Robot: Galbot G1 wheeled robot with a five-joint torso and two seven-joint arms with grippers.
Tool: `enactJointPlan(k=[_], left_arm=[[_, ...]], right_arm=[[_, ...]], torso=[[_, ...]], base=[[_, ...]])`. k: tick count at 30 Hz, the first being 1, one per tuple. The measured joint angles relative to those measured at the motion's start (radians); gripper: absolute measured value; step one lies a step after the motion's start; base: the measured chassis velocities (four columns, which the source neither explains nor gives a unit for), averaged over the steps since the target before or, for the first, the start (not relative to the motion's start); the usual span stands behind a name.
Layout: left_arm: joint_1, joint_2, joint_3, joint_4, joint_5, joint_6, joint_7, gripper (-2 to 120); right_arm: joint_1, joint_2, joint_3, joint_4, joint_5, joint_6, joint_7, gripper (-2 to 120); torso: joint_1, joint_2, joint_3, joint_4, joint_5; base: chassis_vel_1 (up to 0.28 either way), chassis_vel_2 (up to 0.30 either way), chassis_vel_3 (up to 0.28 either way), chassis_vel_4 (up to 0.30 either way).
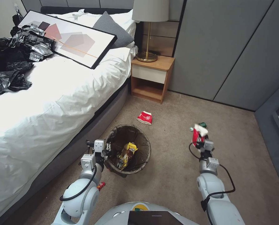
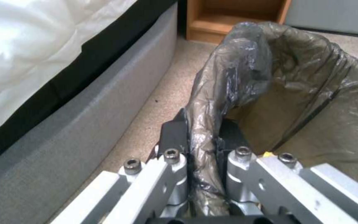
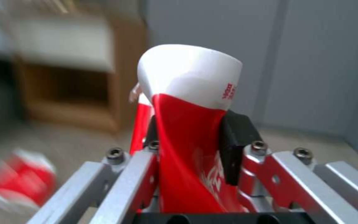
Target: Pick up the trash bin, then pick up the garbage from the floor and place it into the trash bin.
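Note:
The trash bin (image 1: 127,150), round with a dark brown liner, stands on the carpet beside the bed with yellow snack wrappers (image 1: 126,154) inside. My left gripper (image 1: 106,150) is shut on its near-left rim; the left wrist view has the liner (image 2: 204,133) pinched between the black pads. My right gripper (image 1: 198,135) hangs over the carpet to the right of the bin, shut on a crushed red-and-white paper cup (image 3: 187,124). A second red-and-white cup (image 1: 144,117) lies on the floor beyond the bin. A small green bottle (image 1: 202,125) lies just past the right gripper. A tiny red wrapper (image 1: 101,186) lies by my left arm.
The bed (image 1: 52,100) with its grey base runs along the left, carrying black plastic sheets (image 1: 11,62) and a framed picture (image 1: 70,37). A wooden nightstand (image 1: 151,78) with a lamp stands at the back. Grey wardrobe panels (image 1: 233,47) close the right side.

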Motion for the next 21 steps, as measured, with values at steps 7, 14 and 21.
enactJointPlan(k=[7,14,21], left_arm=[[0.004,0.0,0.005,0.001,-0.005,0.003,0.001,7],[0.004,-0.001,0.013,0.001,-0.009,0.007,0.001,7],[0.003,-0.001,0.019,0.001,-0.009,0.009,0.001,7]], right_arm=[[-0.02,-0.001,-0.104,0.165,0.011,0.129,-0.133,10],[-0.031,-0.008,-0.189,0.258,0.03,0.202,-0.259,10],[-0.038,-0.029,-0.256,0.302,0.064,0.226,-0.368,10]], torso=[[0.0,0.0,0.0,-0.0001,0.0002],[0.0,0.0,0.0,-0.0002,0.0001],[0.0,0.0,0.0,-0.0002,0.0001]], base=[[0.0,0.0,0.0,0.0],[0.0,0.0,0.0,0.0],[0.0,0.0,0.0,0.0]])
